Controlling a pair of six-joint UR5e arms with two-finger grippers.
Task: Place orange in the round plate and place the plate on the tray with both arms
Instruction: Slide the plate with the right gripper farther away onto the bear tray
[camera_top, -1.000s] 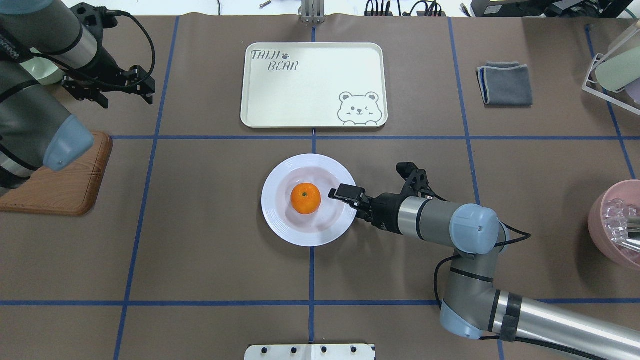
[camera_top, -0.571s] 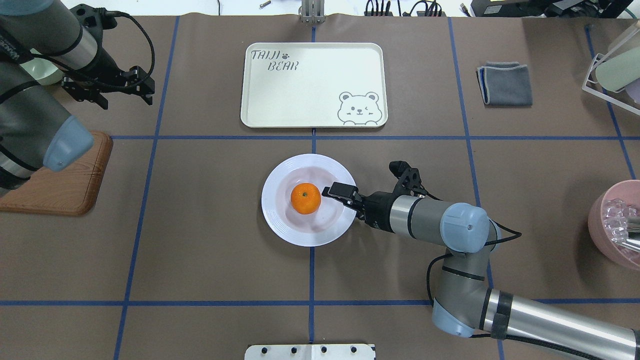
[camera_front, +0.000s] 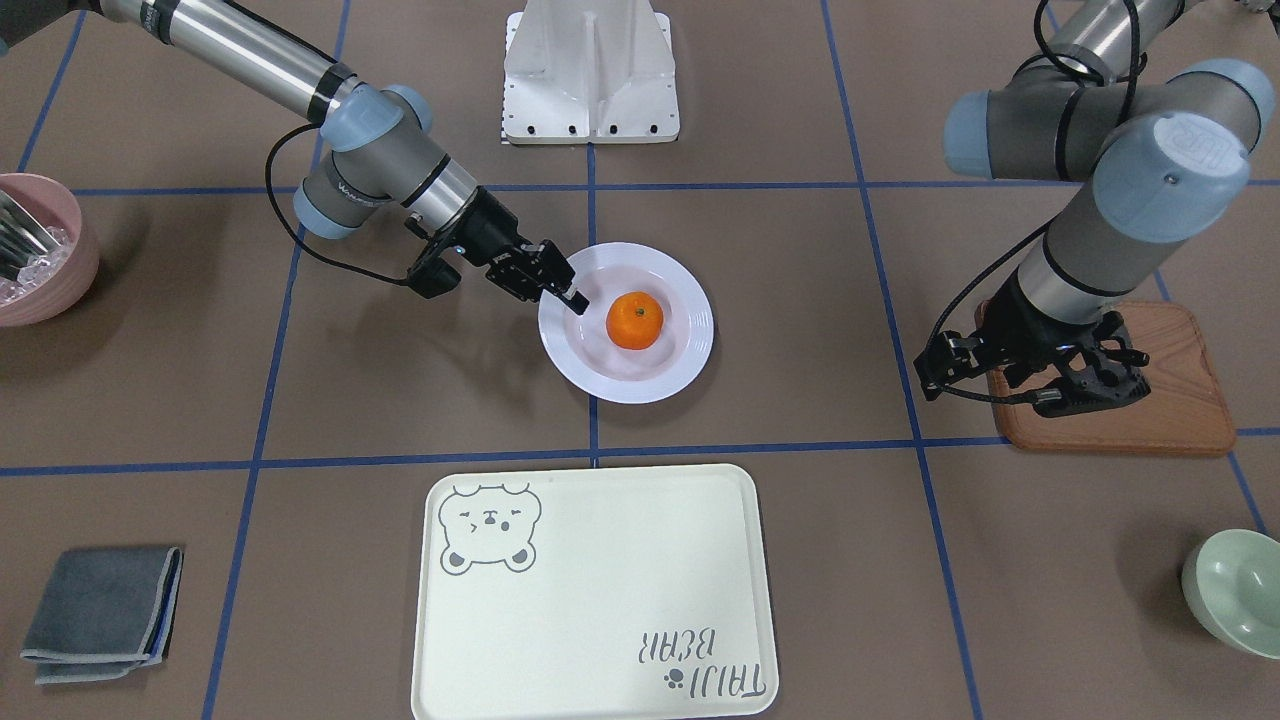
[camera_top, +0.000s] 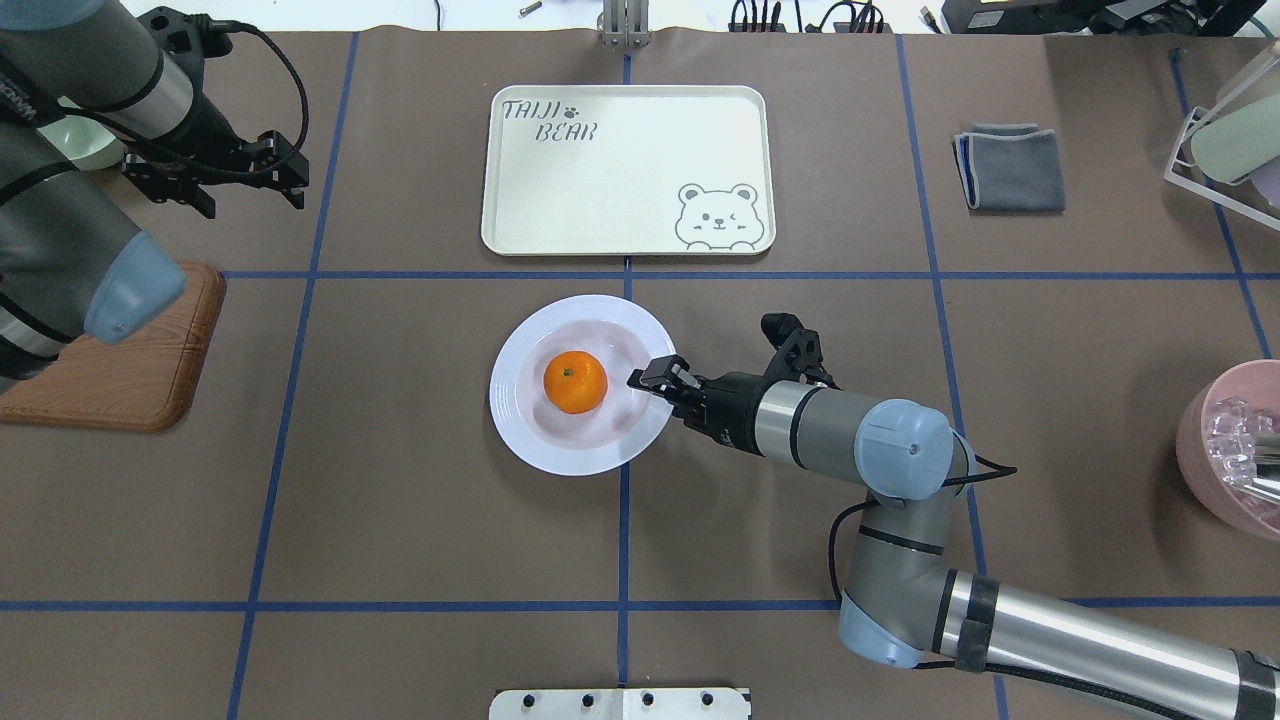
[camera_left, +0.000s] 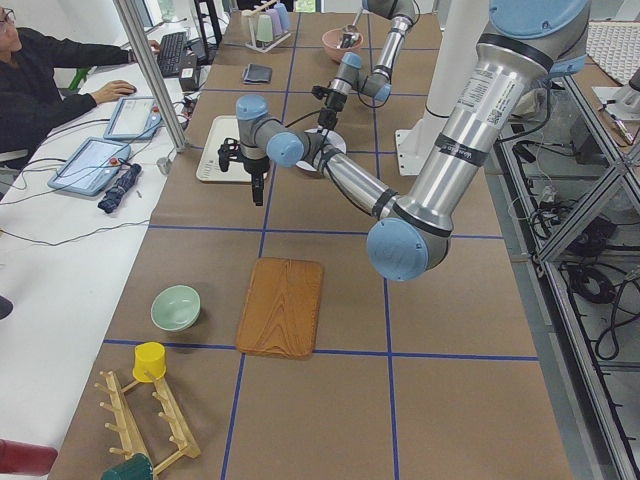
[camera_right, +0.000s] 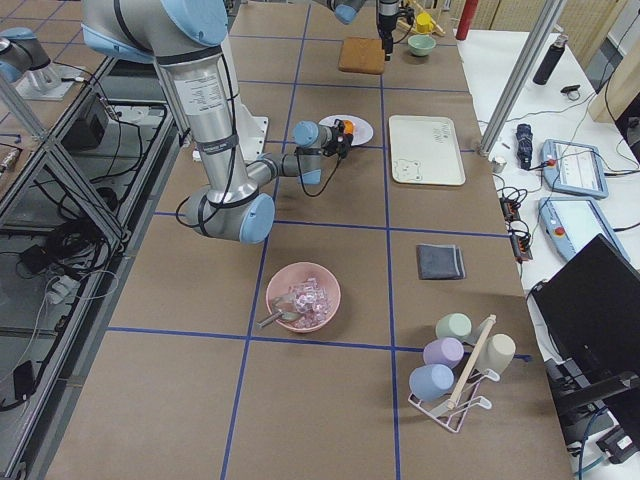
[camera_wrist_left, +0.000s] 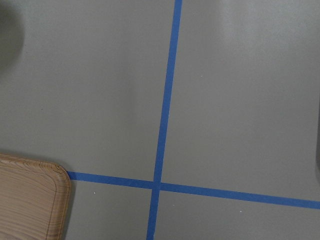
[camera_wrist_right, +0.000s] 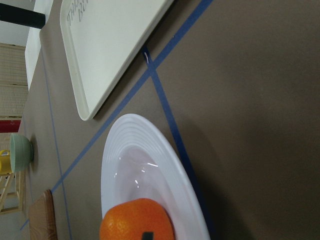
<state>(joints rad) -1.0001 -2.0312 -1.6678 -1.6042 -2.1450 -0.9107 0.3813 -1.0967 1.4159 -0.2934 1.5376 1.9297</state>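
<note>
While the orange (camera_top: 575, 382) sits in the round plate (camera_top: 520, 428), right gripper (camera_top: 651, 378) is closing on the plate's rim; tray (camera_top: 620, 200) near, apart. Left gripper (camera_top: 250, 190) hangs spread, holding nothing (over wooden board (camera_top: 130, 380) edge). Brown table (camera_top: 400, 500), blue tape grid (camera_top: 430, 605), grey cloth (camera_top: 1010, 170); person (camera_left: 40, 85) at side desk.

Table (camera_top: 400, 500), brown matte covering, gridded with blue tape lines (camera_top: 624, 540). Aluminium frame post (camera_left: 150, 75) at its edge. White side bench (camera_left: 40, 260) carrying tablets (camera_left: 92, 163) and keyboard (camera_left: 172, 52); person (camera_left: 45, 85) seated there. Grey floor (camera_left: 590, 420), loose cables (camera_left: 600, 340). Even, soft-shadowed lighting
</note>
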